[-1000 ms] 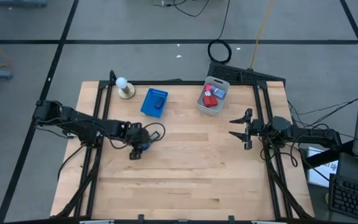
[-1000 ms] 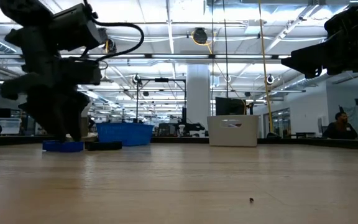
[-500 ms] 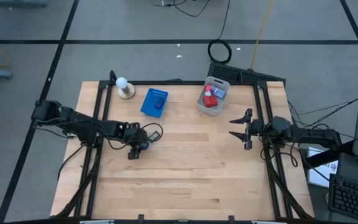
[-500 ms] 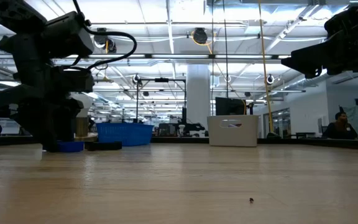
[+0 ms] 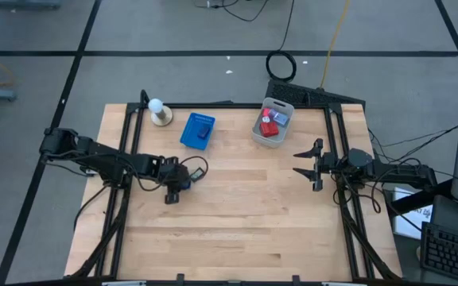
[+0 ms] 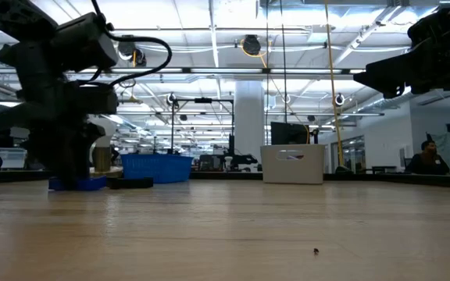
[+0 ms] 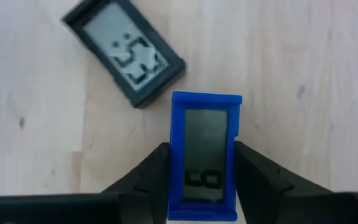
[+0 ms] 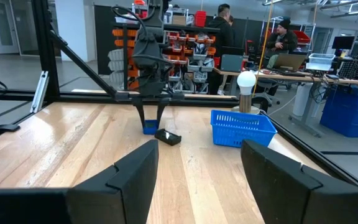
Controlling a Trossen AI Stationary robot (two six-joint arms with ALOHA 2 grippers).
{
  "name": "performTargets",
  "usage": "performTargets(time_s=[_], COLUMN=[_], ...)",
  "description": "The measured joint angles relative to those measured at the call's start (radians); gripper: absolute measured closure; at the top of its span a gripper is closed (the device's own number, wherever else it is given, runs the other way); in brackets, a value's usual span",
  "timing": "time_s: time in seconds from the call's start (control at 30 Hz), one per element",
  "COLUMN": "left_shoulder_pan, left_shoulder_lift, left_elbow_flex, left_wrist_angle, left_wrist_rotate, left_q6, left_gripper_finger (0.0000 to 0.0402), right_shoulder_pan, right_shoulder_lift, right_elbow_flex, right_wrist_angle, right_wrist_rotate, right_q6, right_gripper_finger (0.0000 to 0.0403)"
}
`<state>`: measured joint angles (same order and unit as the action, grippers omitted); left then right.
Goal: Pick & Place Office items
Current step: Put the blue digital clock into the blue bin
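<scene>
Office items are lying in three places: two small rectangular pieces on the wooden table (image 5: 237, 222) under the left arm, a blue-framed rectangle (image 7: 205, 155) and a dark-framed rectangle (image 7: 124, 50) just beside it, apart and angled; more pieces, red ones among them, are sitting in the grey bin (image 5: 272, 123) at the far edge, and a blue one is in the blue basket. One blue basket (image 5: 198, 131) and one white ball on a base (image 5: 159, 111) are standing nearby. The left gripper (image 7: 197, 180) is pressing its fingers against both long sides of the blue-framed rectangle, having narrowed from partly open a second ago. The right gripper (image 5: 307, 163) is hanging over the table's right side, fingers spread and holding nothing, unchanged.
</scene>
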<state>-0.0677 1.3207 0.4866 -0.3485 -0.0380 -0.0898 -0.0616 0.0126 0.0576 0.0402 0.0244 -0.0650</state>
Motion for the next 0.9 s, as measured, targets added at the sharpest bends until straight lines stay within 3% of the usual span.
performTargets(time_s=[0.2, 0.33, 0.57, 0.9], left_shoulder_pan=[0.001, -0.001, -0.001, 0.000], left_shoulder_lift=[0.000, 0.001, 0.001, 0.001], left_elbow_flex=[-0.001, -0.001, -0.001, -0.001], left_wrist_angle=[-0.010, -0.019, -0.013, -0.012], left_wrist_rotate=[0.002, -0.021, -0.045, -0.121], left_q6=[-0.242, -0.342, -0.393, -0.415], left_gripper_finger=[0.0262, 0.0240, 0.0265, 0.0265], right_shoulder_pan=[0.000, 0.000, 0.000, 0.000], right_shoulder_lift=[0.000, 0.000, 0.000, 0.000], right_elbow_flex=[0.000, 0.000, 0.000, 0.000], right_wrist_angle=[0.000, 0.000, 0.000, 0.000], right_wrist_rotate=[0.000, 0.000, 0.000, 0.000], right_q6=[0.000, 0.000, 0.000, 0.000], right_gripper_finger=[0.0181, 0.0181, 0.0181, 0.0181])
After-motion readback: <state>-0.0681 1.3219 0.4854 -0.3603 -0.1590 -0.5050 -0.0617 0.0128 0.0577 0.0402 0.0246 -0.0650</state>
